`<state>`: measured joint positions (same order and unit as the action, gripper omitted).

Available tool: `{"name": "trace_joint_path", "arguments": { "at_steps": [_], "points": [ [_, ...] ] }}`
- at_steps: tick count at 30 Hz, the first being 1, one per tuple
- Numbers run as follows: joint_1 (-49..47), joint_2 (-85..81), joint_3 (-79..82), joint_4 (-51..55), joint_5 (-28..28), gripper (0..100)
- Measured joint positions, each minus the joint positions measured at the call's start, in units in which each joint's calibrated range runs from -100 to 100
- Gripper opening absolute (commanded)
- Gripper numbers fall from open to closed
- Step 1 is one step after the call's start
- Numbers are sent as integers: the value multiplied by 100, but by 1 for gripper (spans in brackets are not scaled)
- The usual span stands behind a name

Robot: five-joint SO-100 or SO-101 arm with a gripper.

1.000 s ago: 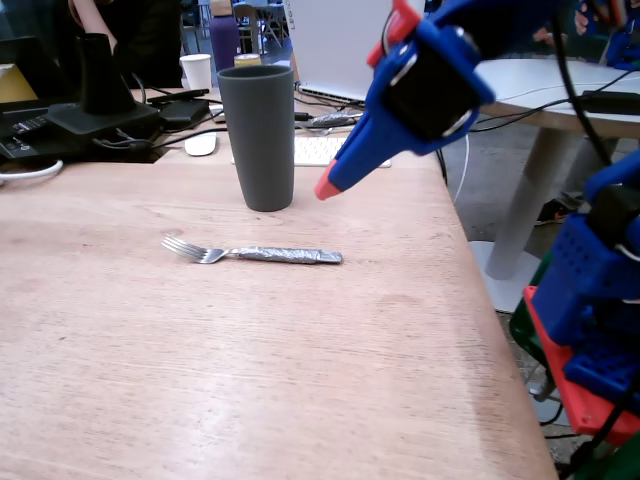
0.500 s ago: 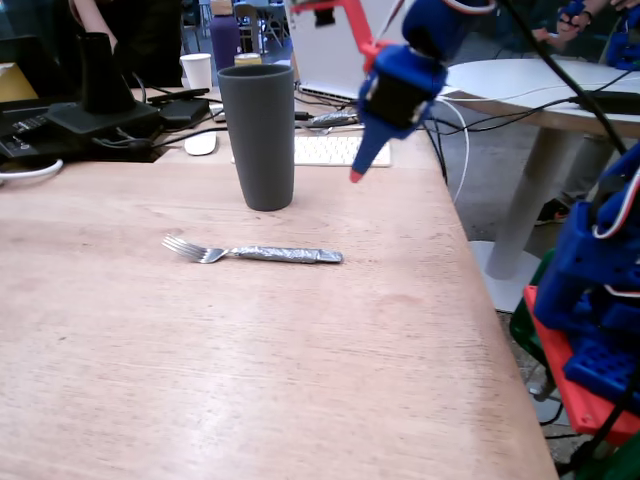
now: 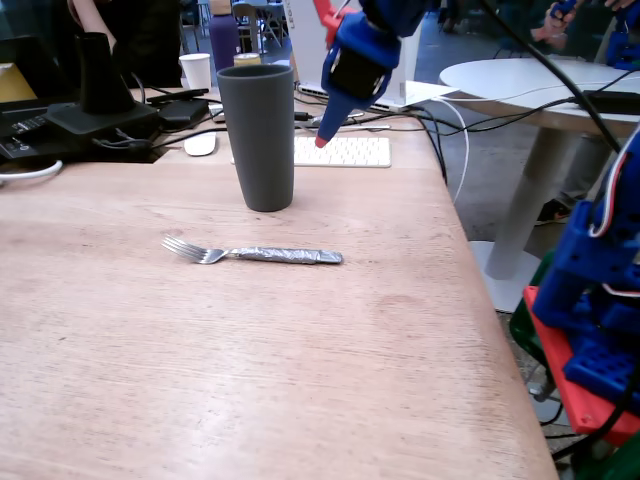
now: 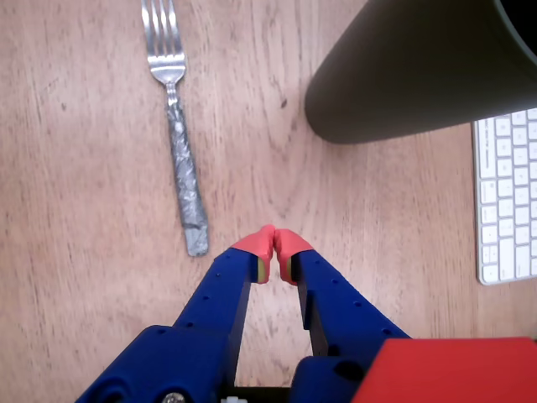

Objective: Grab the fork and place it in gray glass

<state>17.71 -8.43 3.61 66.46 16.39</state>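
The fork [image 3: 255, 253] lies flat on the wooden table, tines to the left in the fixed view, its handle wrapped in crinkled foil. The gray glass [image 3: 258, 135] stands upright just behind it. My gripper [image 3: 321, 141] hangs in the air to the right of the glass, near its upper half, pointing down. In the wrist view the gripper [image 4: 274, 243] is shut, its red tips touching with nothing between them. There the fork [image 4: 180, 143] lies to the left of the tips and the gray glass [image 4: 411, 75] fills the upper right.
A white keyboard [image 3: 345, 150] lies behind the glass under the gripper, with a white mouse [image 3: 200, 144], a paper cup [image 3: 197, 70] and a black stand [image 3: 100, 90] at the back left. The table edge [image 3: 480, 300] runs down the right, beside the blue arm base [image 3: 590, 300].
The gripper has swung away from the camera, leftward and toward the back, ending beside the glass. The fork and the glass have not moved.
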Motion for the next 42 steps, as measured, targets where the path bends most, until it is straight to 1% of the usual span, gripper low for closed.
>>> {"name": "trace_joint_path", "arguments": {
  "at_steps": [1,3,6,9,11,16,21,24,29,30,33,34,35,42],
  "points": [
    [-113,52,-9,0,0,0],
    [-1127,86,-9,0,0,0],
    [-1616,303,-45,0,-10,0],
    [-1851,579,-54,0,-20,0],
    [-1860,666,-54,-83,-20,0],
    [-1672,1375,-54,-836,-10,0],
    [-1127,1755,-108,-903,-15,0],
    [-1127,2127,-613,-903,-29,0],
    [-958,2231,-703,-903,-39,0],
    [-958,2231,-703,-903,-39,3],
    [-1043,2231,-703,-903,-39,24],
    [-1080,2231,-703,-903,-39,28],
    [-1090,2231,-703,-903,-39,30],
    [-1099,2231,-703,-903,-39,30]
  ]
}}
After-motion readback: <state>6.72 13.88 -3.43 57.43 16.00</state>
